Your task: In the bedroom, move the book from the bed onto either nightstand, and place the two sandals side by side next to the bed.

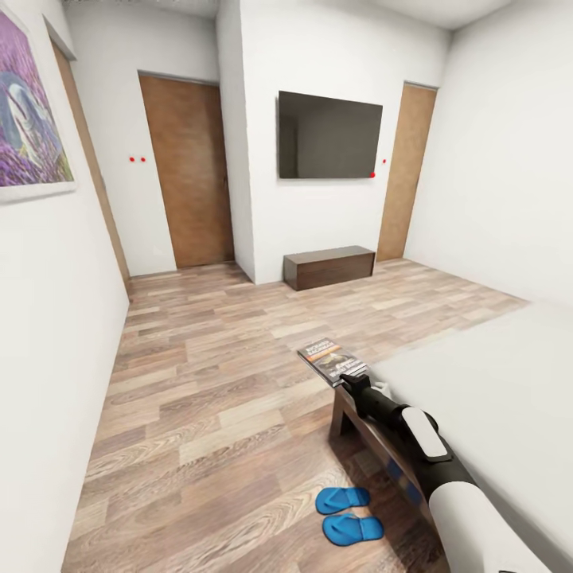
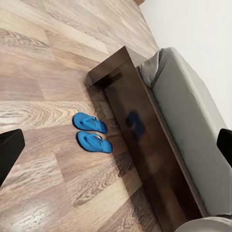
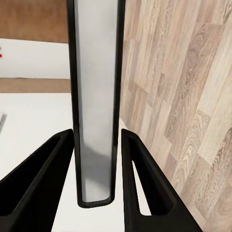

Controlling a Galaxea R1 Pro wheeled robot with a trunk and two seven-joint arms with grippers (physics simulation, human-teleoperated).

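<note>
My right gripper (image 1: 351, 375) is shut on the book (image 1: 328, 357), a dark paperback with an orange-and-white band, held flat just beyond the corner of the bed (image 1: 485, 382). The right wrist view has the book (image 3: 95, 96) edge-on between the two black fingers (image 3: 46, 174). The two blue sandals (image 1: 342, 500) (image 1: 352, 528) lie side by side on the wood floor beside the bed's dark frame (image 2: 145, 145). They also appear in the left wrist view as sandals (image 2: 90, 123) (image 2: 94, 142). The left gripper (image 2: 119, 137) hangs open above them, holding nothing. The nightstand is out of view.
A low dark bench (image 1: 329, 267) stands under a wall-mounted TV (image 1: 329, 135) at the far wall. Brown doors (image 1: 189, 171) (image 1: 406, 171) flank it. A white wall with a purple picture (image 1: 28, 119) runs along the left. Wood floor (image 1: 215, 382) lies between that wall and the bed.
</note>
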